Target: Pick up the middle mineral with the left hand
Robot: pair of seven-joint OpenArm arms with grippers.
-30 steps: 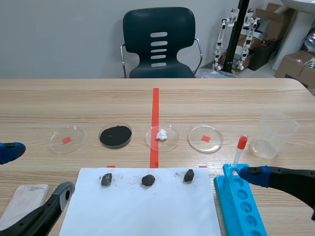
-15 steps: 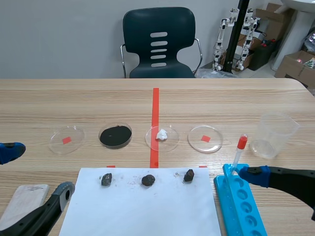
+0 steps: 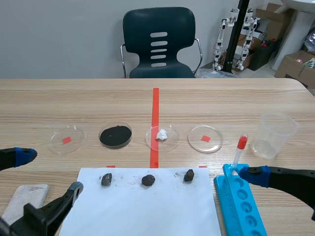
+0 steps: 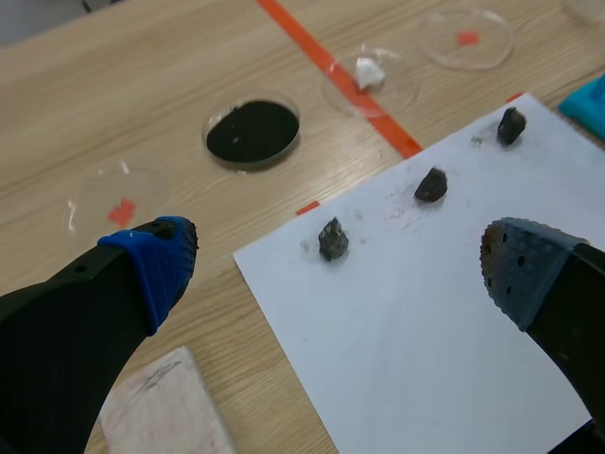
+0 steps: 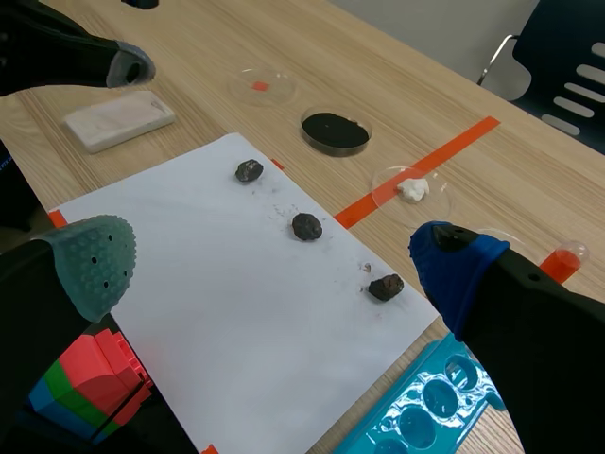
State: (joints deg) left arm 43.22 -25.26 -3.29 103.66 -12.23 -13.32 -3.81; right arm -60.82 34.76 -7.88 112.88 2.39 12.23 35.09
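Observation:
Three dark minerals lie in a row on a white paper sheet [image 3: 142, 209]: left [image 3: 106, 180], middle [image 3: 148, 180] and right [image 3: 189, 175]. My left gripper [image 3: 49, 172] is open at the sheet's left edge, above the table, holding nothing. In the left wrist view the left gripper [image 4: 340, 270] has the left mineral [image 4: 332, 238] just ahead between its fingers. The middle mineral [image 4: 431, 184] lies farther ahead toward the grey-padded finger. My right gripper [image 5: 274, 265] is open and holds nothing, over the sheet's right side by the blue rack; the middle mineral [image 5: 305, 226] lies ahead of it.
Beyond the sheet stand several petri dishes: one with a red mark [image 3: 67, 139], one with black powder [image 3: 115, 135], one with a white lump [image 3: 162, 136], another red-marked [image 3: 205, 138]. A plastic beaker [image 3: 275, 133], a blue tube rack [image 3: 241, 201] with a red-capped tube [image 3: 238, 150] and a white block [image 3: 22, 199] flank it.
My left gripper has shifted right, toward the paper's left edge. The right arm and the minerals have not moved.

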